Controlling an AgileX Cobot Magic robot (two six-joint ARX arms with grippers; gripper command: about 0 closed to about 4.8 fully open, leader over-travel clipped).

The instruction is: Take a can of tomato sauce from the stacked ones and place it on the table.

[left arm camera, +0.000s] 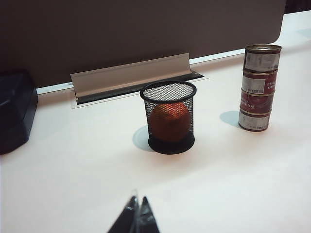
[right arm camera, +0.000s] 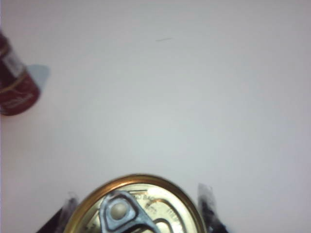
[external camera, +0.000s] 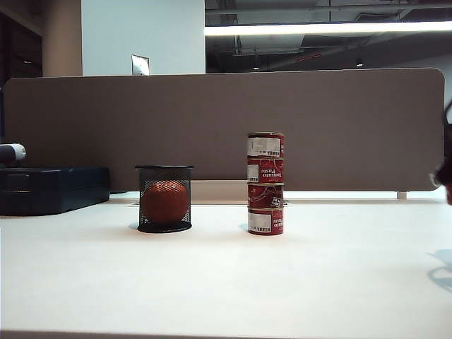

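White and bare, the surface [external camera: 339, 282] carries the stacked ones [external camera: 265, 183], four red tins, beside a black wire-mesh cup [external camera: 164, 198] holding an orange-red ball [external camera: 164, 202], before a brown-grey divider panel [external camera: 212, 120].

The right gripper [right arm camera: 138, 206] hangs above open tabletop well clear of the stack, jaws closed round the can of tomato sauce [right arm camera: 138, 208], pull-tab lid up. At the exterior view's right edge it is only a blur.

The left gripper [left arm camera: 137, 219] hovers at the near side, jaws narrowed, fingertips together, empty.

Risk: letting go too high or tilted could send the tin rolling.

"Tomato Paste" reads on the tins, with white barcode stickers.
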